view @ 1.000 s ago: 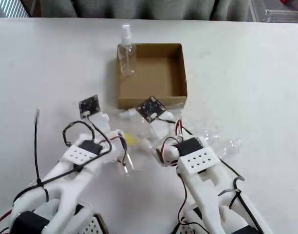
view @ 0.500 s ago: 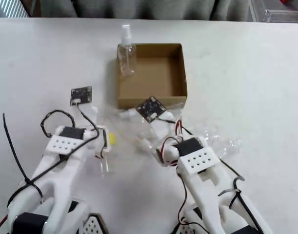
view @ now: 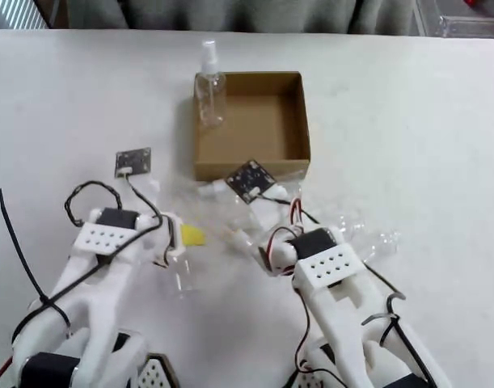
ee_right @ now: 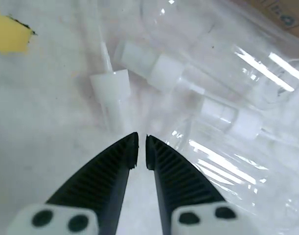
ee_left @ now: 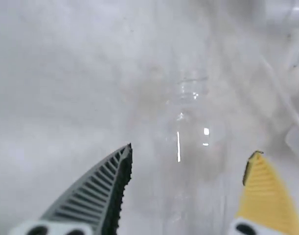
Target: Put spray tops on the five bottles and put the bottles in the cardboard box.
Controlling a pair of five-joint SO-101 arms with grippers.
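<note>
Left gripper (ee_left: 193,151) gaped astride clear bottle (ee_left: 188,112), frame centre; closing likely needed centring on body. Right gripper (ee_right: 141,142) nearly shut, empty, near spray top (ee_right: 112,87).

Capped btl (view: 209,90) upright, at cardboard box (view: 263,121) corner

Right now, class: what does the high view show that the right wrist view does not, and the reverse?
The high view adds the box with one capped bottle standing at its far corner. The right wrist view adds the right gripper, shut. Both share the loose spray tops and clear bottles lying on the table.
</note>
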